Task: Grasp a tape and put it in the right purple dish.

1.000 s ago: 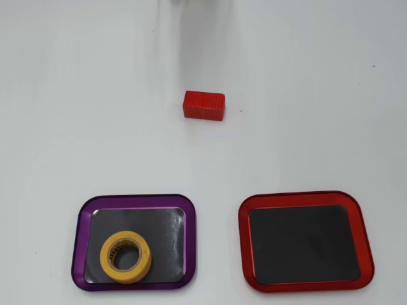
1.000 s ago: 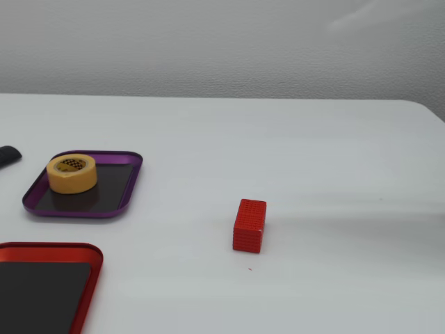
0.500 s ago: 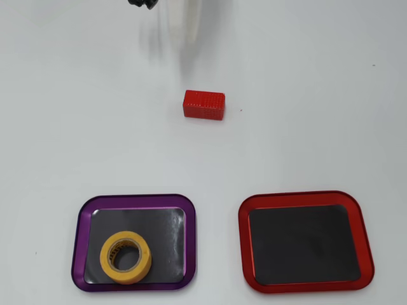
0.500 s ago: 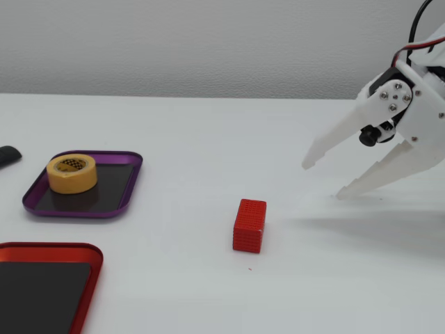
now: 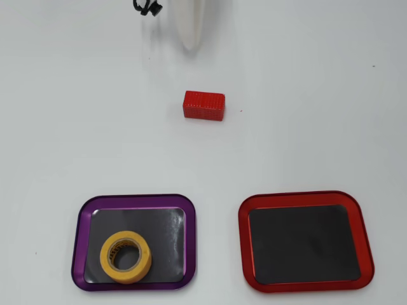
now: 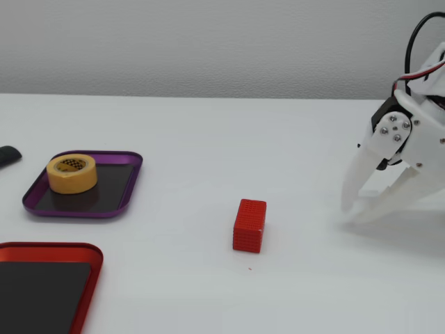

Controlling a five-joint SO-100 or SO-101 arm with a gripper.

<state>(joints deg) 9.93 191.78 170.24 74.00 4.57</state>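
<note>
The yellow tape (image 5: 105, 257) lies flat inside the purple dish (image 5: 79, 244), on the left part of its black mat, at the front left of the overhead view. In the fixed view the tape (image 6: 69, 182) sits in the purple dish (image 6: 76, 213) at the left. My white gripper (image 6: 350, 214) is far from it at the right, fingertips close together and down near the table, holding nothing. In the overhead view the gripper (image 5: 191, 43) shows as one tapered white shape at the top edge.
A red rectangular block (image 5: 204, 105) stands on the table between gripper and trays; it also shows in the fixed view (image 6: 249, 226). A red tray (image 5: 242, 236) with a black mat sits beside the purple dish. A dark object (image 6: 7, 156) lies at the fixed view's left edge.
</note>
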